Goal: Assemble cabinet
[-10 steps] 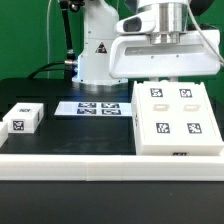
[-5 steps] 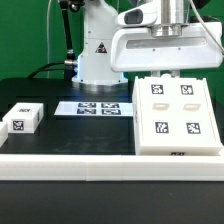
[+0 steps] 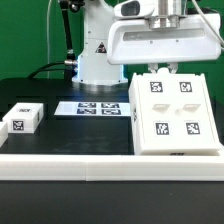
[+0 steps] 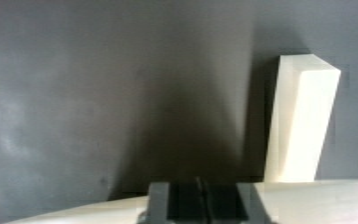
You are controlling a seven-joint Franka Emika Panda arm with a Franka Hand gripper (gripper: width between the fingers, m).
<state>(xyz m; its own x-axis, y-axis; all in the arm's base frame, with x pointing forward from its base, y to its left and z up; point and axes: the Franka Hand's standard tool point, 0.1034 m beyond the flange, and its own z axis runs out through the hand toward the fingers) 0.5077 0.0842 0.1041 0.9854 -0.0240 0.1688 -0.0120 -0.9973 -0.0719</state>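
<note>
The cabinet (image 3: 175, 115) is a large white box at the exterior view's right, with four tagged panels on its upper face. A small white tagged piece (image 3: 22, 118) lies at the exterior view's left. My gripper (image 3: 160, 70) hangs under the wide white hand, just above the cabinet's far edge. In the wrist view its dark fingers (image 4: 204, 200) stand together with nothing showing between them. A white surface (image 4: 87, 212) lies right beside them, and a long white bar (image 4: 304, 120) stands on the dark table.
The marker board (image 3: 98, 108) lies flat in the middle of the black table. The white robot base (image 3: 95, 55) stands behind it. A white rail (image 3: 70, 160) runs along the table's near edge.
The hand has risen above the cabinet, and its dark fingers now show over the far edge. The cabinet has tilted up at its far edge, and the small piece has not moved.
</note>
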